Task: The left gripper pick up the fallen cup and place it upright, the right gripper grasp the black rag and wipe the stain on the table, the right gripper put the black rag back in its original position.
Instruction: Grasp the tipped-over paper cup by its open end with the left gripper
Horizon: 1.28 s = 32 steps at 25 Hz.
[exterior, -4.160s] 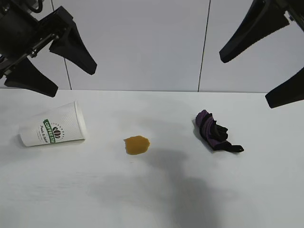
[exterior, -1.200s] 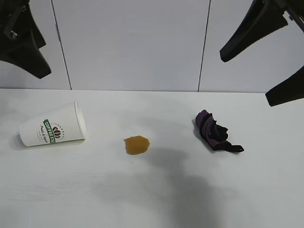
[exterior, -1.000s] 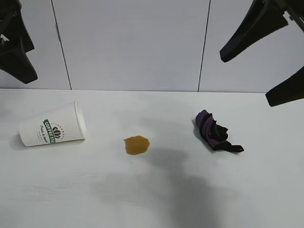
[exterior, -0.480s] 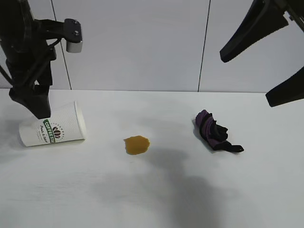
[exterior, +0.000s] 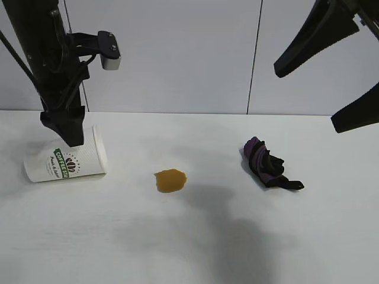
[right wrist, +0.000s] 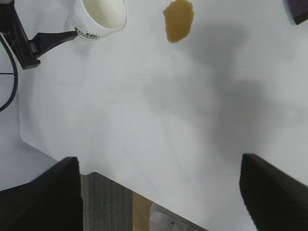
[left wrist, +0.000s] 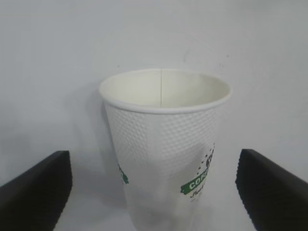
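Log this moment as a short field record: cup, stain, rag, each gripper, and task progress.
cup: the cup lies on its side at the left of the table, mouth toward the stain
stain: the stain sits mid-table, unwiped
rag: the black rag lies right of the stain, untouched
left gripper: the left gripper is open, pointing down, hovering above the cup, fingers clear of its sides
right gripper: the right gripper is open, raised at upper right, holding nothing
progress: cup not yet grasped; wiping not begun
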Each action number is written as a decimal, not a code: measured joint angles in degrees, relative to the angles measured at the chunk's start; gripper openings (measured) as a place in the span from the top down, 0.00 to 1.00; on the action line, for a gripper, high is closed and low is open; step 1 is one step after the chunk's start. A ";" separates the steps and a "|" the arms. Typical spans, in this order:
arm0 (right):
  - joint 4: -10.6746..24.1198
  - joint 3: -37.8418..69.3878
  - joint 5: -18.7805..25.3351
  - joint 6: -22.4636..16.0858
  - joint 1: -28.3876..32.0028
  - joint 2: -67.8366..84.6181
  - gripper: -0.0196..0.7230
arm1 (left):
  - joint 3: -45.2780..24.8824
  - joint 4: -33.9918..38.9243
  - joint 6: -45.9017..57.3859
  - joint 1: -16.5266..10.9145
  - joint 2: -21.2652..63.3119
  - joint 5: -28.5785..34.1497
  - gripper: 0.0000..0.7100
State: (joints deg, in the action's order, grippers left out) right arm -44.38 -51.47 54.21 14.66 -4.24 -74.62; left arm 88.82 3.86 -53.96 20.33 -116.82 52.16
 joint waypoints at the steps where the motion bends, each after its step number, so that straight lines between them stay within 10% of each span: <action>1: 0.00 0.00 0.00 0.00 0.00 0.00 0.14 | 0.00 0.00 -0.17 0.14 -0.46 -0.04 0.07; 24: 0.00 0.00 -1.50 0.00 0.00 -0.07 0.14 | 0.67 5.29 -0.64 2.84 -7.96 -3.79 0.07; 32: 0.00 0.00 -1.71 0.00 0.00 -0.07 0.14 | 1.32 5.36 -0.64 2.84 -7.72 -3.94 0.29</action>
State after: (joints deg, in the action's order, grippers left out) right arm -44.38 -51.47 52.50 14.66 -4.24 -74.69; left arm 90.14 9.22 -54.60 23.17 -124.54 48.21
